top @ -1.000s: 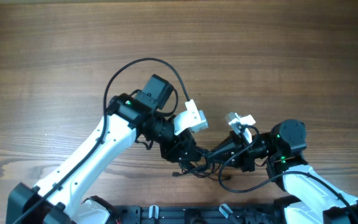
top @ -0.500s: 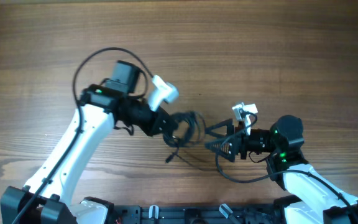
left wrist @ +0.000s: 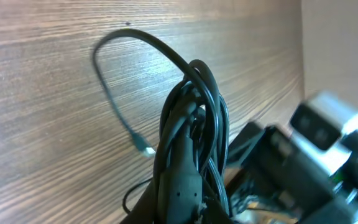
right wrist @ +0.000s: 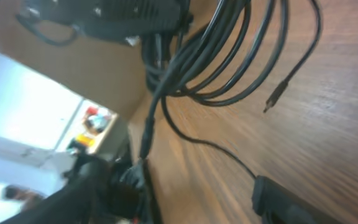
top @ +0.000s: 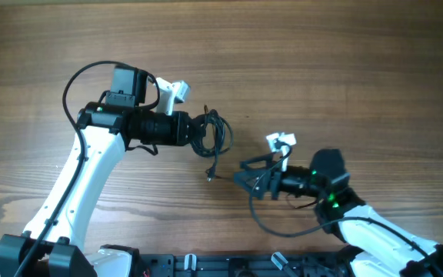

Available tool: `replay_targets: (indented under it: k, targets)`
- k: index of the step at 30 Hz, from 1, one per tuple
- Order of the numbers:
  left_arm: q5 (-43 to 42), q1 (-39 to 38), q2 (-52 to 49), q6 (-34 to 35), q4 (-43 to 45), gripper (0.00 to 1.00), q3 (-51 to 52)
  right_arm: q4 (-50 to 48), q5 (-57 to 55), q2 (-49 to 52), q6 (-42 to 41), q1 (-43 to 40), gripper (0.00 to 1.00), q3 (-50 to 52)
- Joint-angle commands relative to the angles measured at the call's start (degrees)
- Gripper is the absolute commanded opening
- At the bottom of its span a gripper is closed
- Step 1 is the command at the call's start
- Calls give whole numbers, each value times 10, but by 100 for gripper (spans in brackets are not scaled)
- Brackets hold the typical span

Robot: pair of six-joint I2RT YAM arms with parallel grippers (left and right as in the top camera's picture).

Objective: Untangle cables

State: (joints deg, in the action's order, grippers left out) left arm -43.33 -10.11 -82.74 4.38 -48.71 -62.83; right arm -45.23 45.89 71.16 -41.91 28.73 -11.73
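Note:
The cables (top: pixel 215 135) hang as a tangled black bundle from my left gripper (top: pixel 204 135), which is shut on them above the table. In the left wrist view the cable bundle (left wrist: pixel 192 118) rises from the left gripper (left wrist: pixel 188 208), and one loose end with a small plug (left wrist: pixel 146 150) dangles. That plug (top: pixel 209 178) hangs below the bundle. My right gripper (top: pixel 246 178) stands open to the right of it, holding nothing. The right wrist view shows the coil (right wrist: pixel 232 59), a plug (right wrist: pixel 272 101), and a thin cord running to one finger (right wrist: pixel 284 199) of the open right gripper (right wrist: pixel 204 199).
A thin black cord (top: pixel 271 229) curves over the wooden table (top: pixel 344 69) below the right gripper. The robot bases (top: pixel 229 265) line the front edge. The left arm's own thick wiring (top: pixel 79 73) loops above its wrist.
My left gripper shut on the bundle and carried it farther out over the table and to the left. The right gripper opened, let the cables go and shifted left.

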Motion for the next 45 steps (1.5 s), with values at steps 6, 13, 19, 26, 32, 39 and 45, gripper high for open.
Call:
replay_targets:
  k: [6,13,19,26,32,39,45]
  targets:
    - [-7,-3,-4,96,5,4,3,-26,-282,-1,21,124,64,-8]
    - [-7,-37,-4,104,22,4,3,-68,-266,-1,8,126,51,-8]
    - [8,-48,-4,157,79,4,3,-77,-186,-1,-7,126,20,-8]
    - [119,-48,-4,134,75,4,3,-103,-51,-1,-68,106,5,-13]
    - [117,-74,-4,72,74,4,3,-109,-6,-1,-102,44,5,-30]
    - [72,-133,-4,17,87,4,3,-47,-100,-1,-93,34,4,-30]
    - [42,-161,-4,-57,71,4,3,-19,-189,-1,-108,34,5,-30]
